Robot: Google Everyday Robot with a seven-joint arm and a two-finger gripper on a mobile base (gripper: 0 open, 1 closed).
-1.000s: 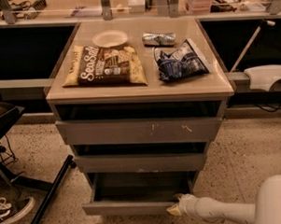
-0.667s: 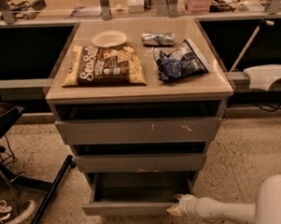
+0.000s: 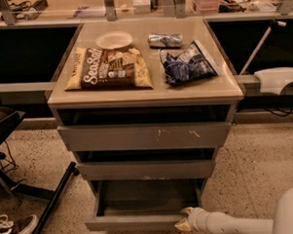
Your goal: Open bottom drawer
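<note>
The grey cabinet [image 3: 145, 97] fills the middle of the view on a speckled floor, its tan top carrying snacks and its three handle-less fronts stepped one below another. The top front [image 3: 145, 137], with white scratch marks, and the middle front [image 3: 146, 169] each stand slightly out, with a dark gap above them. The drawer [image 3: 145, 199] that the task concerns is the lowest: it stands out well past the two above, so its shallow grey tray shows from above and looks bare inside. The robot's pale arm [image 3: 239, 223] reaches in from the lower right corner, low to the floor. On the top lie a brown sea-salt chip bag [image 3: 110, 68], a blue bag [image 3: 188, 63] to its right, a white plate [image 3: 114, 40] behind the chips and a small silvery can [image 3: 165, 40] beside the plate. The gripper [image 3: 184, 223] sits at the right end of the drawer's front edge, touching or just beside it; whether it is closed on that edge or merely resting against it cannot be told. By my reading the task is largely done: the drawer is plainly open, and what remains is at most a little more pull and letting go.
</note>
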